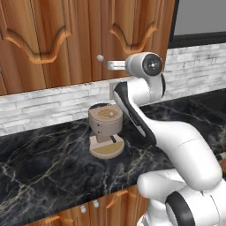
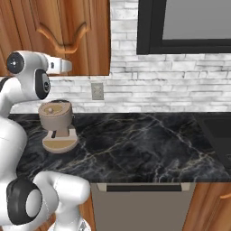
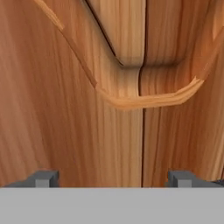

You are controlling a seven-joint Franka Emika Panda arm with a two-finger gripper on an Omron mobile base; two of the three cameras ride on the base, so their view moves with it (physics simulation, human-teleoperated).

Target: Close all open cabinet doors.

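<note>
Black marble-look countertop [image 1: 53,163] with pale veins runs under a row of upper cabinets, and behind it sits a light grey stacked-stone backsplash [image 2: 180,85] with a plain outlet plate [image 2: 97,90] on it. No brand names, labels or lettering readable anywhere, not on the plate and not on the appliance.

On the counter there's a tan coffee machine [image 1: 105,128], round body over a round base, standing just beside the arm's elbow.

The cabinet doors [image 1: 53,39] are the reddish-brown panels up top with the curvy raised arch trim; one small round silver knob [image 1: 100,58] shows near the lower edge. From the base cameras they look flush with each other, though I can't say for sure they're fully shut.

The gripper [image 3: 113,179] is right up at one door, nose nearly on the wood. In the hand view the two dark fingertips [image 3: 41,178] stand spread wide apart with nothing between them, facing the arch moulding [image 3: 144,99] and a vertical seam.
</note>
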